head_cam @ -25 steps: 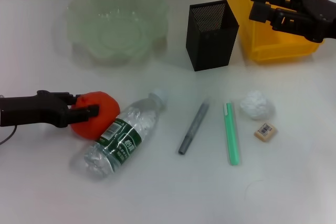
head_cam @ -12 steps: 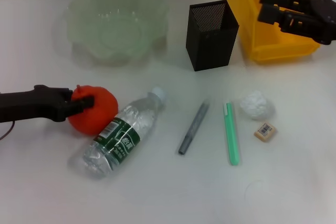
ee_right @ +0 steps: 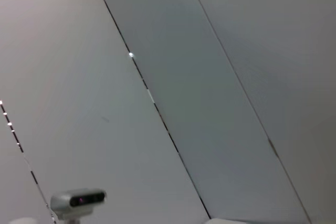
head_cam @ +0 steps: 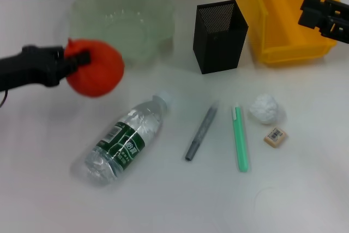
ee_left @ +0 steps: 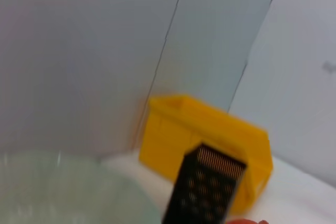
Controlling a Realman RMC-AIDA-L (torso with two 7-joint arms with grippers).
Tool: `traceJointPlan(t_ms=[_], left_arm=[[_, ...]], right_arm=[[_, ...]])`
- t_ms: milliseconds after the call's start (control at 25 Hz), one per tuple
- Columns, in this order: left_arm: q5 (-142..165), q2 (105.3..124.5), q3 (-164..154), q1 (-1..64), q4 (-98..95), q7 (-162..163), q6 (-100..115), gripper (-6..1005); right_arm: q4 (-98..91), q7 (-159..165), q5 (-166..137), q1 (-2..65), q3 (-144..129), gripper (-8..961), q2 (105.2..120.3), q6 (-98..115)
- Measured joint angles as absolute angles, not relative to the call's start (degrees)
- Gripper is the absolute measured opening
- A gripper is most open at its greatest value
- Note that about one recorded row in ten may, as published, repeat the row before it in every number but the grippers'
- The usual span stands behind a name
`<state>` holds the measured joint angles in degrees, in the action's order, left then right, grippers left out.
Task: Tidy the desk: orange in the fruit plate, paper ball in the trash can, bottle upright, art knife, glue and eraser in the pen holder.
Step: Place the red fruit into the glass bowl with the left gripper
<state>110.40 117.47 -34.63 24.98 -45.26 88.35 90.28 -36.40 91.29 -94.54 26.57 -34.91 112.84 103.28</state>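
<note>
Nearest me on the white tabletop (head_cam: 180, 200) I see the bottle (head_cam: 123, 141) lying on its side, cap pointing away from me. To its right lie a grey pen-like tool (head_cam: 200, 133) and a green stick (head_cam: 240, 138), side by side but apart, then the eraser (head_cam: 276, 136) with its barcode sticker, and just behind it the paper ball (head_cam: 265, 108). Farther back on my left, the left gripper (head_cam: 73, 63) has its jaws clamped on the orange (head_cam: 95, 67), which is held clear of the tabletop, just in front of the fruit plate (head_cam: 122, 19) and overlapping its near rim in the head view. The pen holder (head_cam: 219, 36) stands upright beyond the pens, with the trash can (head_cam: 281, 12) just to its right. The right gripper (head_cam: 316, 16) hangs over the trash can's right side at the picture's edge; I cannot tell how its jaws stand.
</note>
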Motion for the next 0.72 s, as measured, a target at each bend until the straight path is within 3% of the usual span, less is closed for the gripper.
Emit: traceJointPlan(t_ms=[240,400,720], left_arm=[[100.86,118.61,-35.28,27.77,-39.84,76.08,82.60,158],[94.32,118.61,-36.08,34.79,-27.09,62.97,70.05,122],[90.14,119.14,-36.12,41.90,-17.33,47.42,57.66,77]], right_arm=[[-35.85,90.76,-95.66,26.17,-35.17,728,112.59,102.33],[-33.65,89.54,-96.21,26.13,-35.74,728,112.46,100.70],[-30.97,88.72,-97.22,25.39,-35.88,729,112.81,100.55]])
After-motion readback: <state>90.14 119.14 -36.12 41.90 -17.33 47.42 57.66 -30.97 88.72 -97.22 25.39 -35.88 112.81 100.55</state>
